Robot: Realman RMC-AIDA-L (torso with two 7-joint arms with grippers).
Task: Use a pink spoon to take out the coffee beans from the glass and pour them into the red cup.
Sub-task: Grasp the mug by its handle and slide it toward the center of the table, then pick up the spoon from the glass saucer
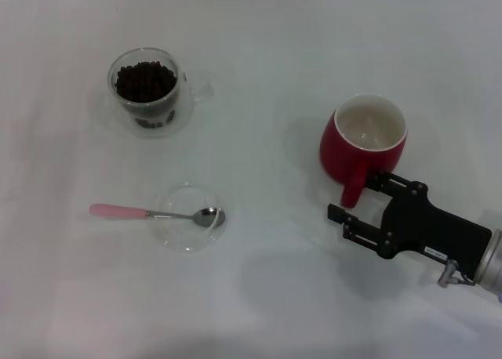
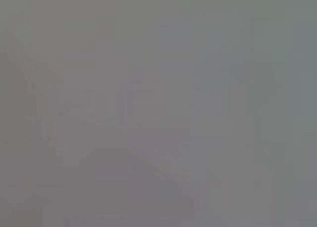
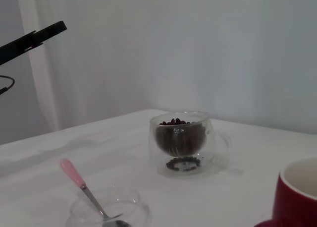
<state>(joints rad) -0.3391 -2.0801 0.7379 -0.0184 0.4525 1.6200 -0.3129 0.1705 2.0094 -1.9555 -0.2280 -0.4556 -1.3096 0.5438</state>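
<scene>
The glass point(image 1: 174, 100) holds a heap of coffee beans point(image 1: 146, 81) at the far left of the white table. The pink spoon point(image 1: 118, 211) lies nearer, its metal bowl resting in a flat clear dish point(image 1: 188, 235). The red cup point(image 1: 337, 151) stands upright and empty on the right, handle toward me. My right gripper point(image 1: 351, 195) is open just in front of the cup, one finger on either side of the handle's lower end. In the right wrist view I see the glass point(image 3: 181, 142), its beans point(image 3: 174, 122), the spoon point(image 3: 74, 175) and the cup's rim point(image 3: 297, 187). My left gripper is at the upper left of that view.
The white table point(image 1: 274, 296) spreads around all the objects. The left wrist view is a plain grey blur. A pale curtain point(image 3: 198, 48) hangs behind the table, and my left gripper point(image 3: 29, 39) pokes into the right wrist view.
</scene>
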